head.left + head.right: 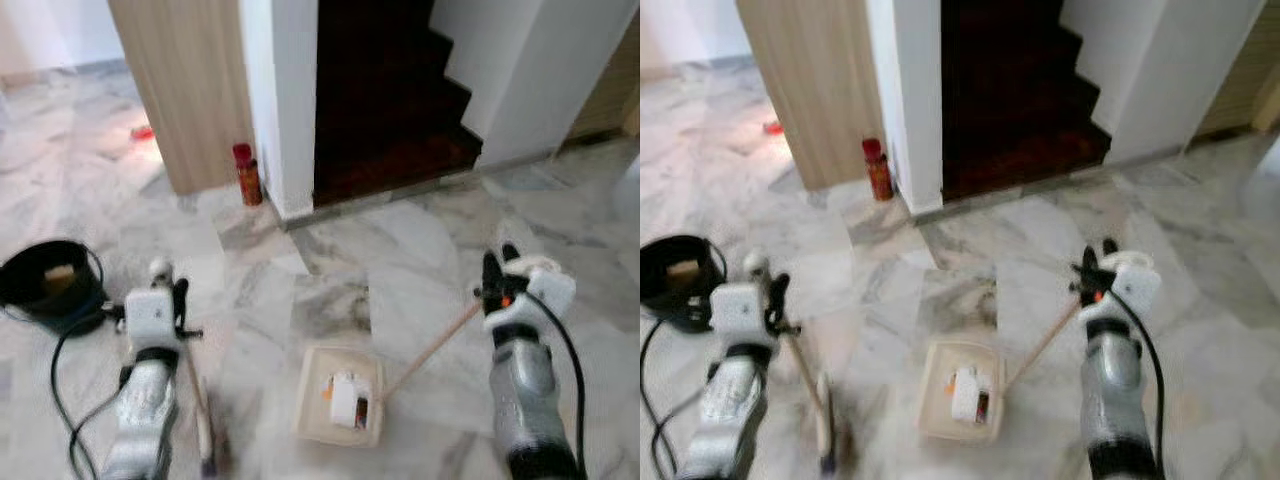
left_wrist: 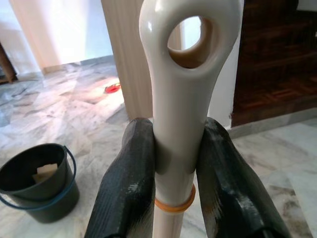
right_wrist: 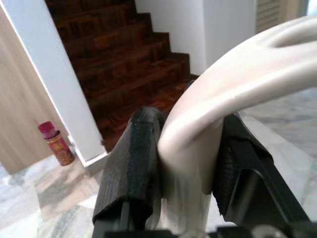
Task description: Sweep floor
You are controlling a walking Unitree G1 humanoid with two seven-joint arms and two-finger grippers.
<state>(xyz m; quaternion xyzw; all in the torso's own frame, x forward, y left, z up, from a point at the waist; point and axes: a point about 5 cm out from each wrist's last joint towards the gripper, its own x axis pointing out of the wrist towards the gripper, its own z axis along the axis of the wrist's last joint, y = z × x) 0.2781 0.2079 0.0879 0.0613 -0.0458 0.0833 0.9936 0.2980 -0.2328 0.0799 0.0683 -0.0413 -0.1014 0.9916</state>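
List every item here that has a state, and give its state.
Left gripper: shut on cream plastic broom handle, held upright.
Right gripper: shut on cream dustpan handle.
Cream dustpan: flat on floor, debris inside.
Black bucket: upright, open.
Red-capped spray can: upright, capped.

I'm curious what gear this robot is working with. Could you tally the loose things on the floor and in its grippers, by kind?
Brooms: 1, handle held in the left gripper
Dustpans: 1, its handle in the right gripper
Buckets: 1, dark
Spray cans: 1, red-capped
Small red items, too blurred to name: 1
Total: 5
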